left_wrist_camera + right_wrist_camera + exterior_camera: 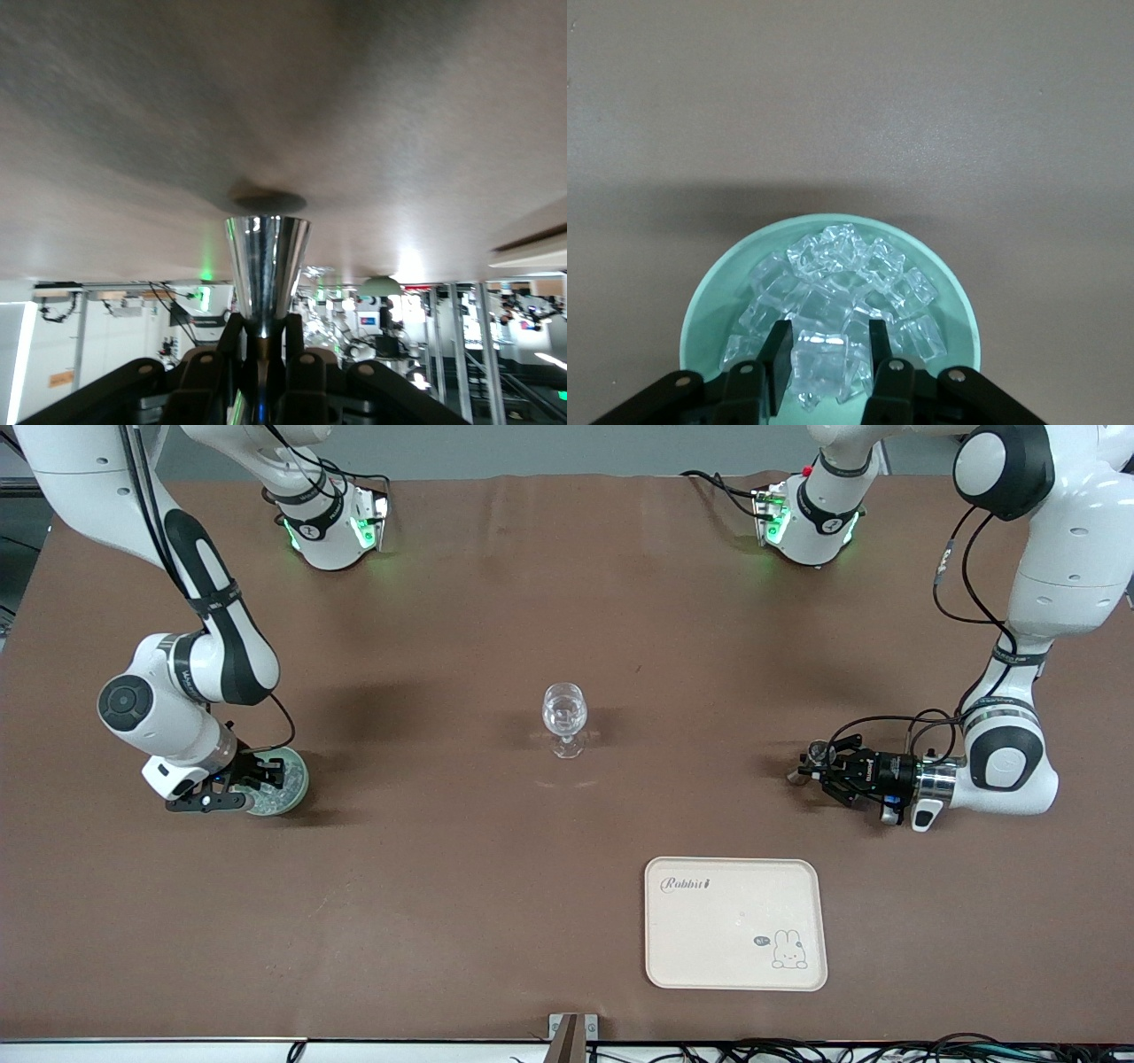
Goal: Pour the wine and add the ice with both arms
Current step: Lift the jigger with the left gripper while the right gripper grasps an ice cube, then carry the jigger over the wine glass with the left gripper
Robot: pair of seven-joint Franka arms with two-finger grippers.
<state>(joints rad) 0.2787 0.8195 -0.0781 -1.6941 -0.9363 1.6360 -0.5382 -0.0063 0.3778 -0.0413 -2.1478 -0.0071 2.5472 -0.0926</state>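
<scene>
A clear stemmed wine glass (564, 717) stands at the middle of the table. A green bowl (297, 784) of ice (842, 266) sits toward the right arm's end. My right gripper (257, 779) is down in the bowl, and in the right wrist view it (828, 335) is part open around one ice chunk (824, 359). My left gripper (817, 769) lies level just above the table toward the left arm's end. It is shut on a small shiny metal cone-shaped cup (819, 753), also seen in the left wrist view (266, 266).
A cream tray (735, 957) with a rabbit print lies nearer the front camera, between the glass and the left arm's end. Both arm bases stand along the table's back edge. A brown cloth covers the table.
</scene>
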